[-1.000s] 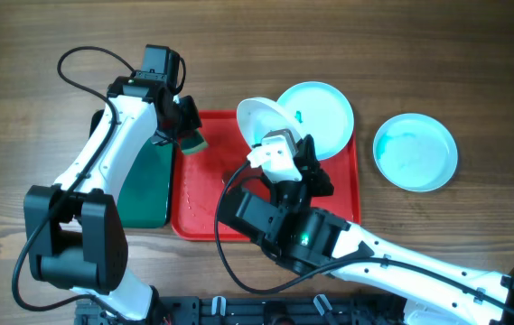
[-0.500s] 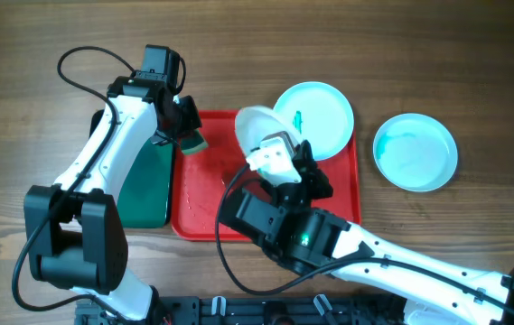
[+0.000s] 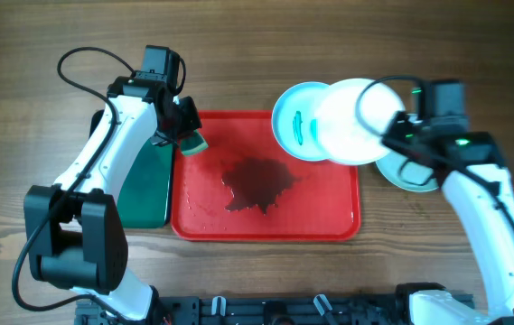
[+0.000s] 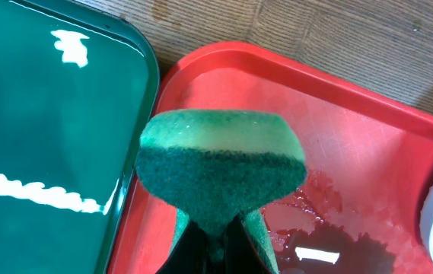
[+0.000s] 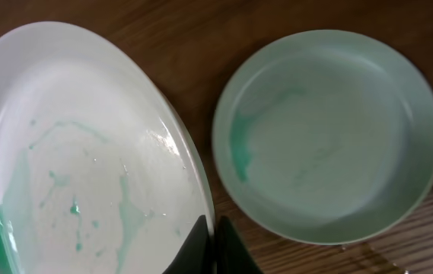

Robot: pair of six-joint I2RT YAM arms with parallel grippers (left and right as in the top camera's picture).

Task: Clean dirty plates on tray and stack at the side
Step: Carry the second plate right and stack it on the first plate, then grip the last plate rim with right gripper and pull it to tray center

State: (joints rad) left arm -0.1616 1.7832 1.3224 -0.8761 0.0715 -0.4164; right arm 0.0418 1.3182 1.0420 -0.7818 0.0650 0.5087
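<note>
The red tray (image 3: 329, 209) holds a dark wet puddle (image 3: 257, 181) at its middle. One light blue plate with a teal streak (image 3: 294, 122) sits on its far right corner. My right gripper (image 3: 394, 126) is shut on the rim of a second plate (image 3: 351, 122), held level above the tray's right edge; in the right wrist view (image 5: 214, 245) this plate (image 5: 79, 152) shows teal smears. A third plate (image 5: 326, 133) lies on the wood below it, and is partly hidden in the overhead view (image 3: 415, 179). My left gripper (image 3: 184, 126) is shut on a green sponge (image 4: 220, 164) above the tray's left edge (image 4: 353, 129).
A smaller dark green tray (image 3: 144, 185) lies left of the red tray, and it also shows in the left wrist view (image 4: 41, 114). Bare wooden table surrounds both trays. The left arm's cable loops over the far left of the table.
My right arm has swung from over the tray's middle to the right with its plate, which went from tilted to level. The left arm and sponge have not moved.
</note>
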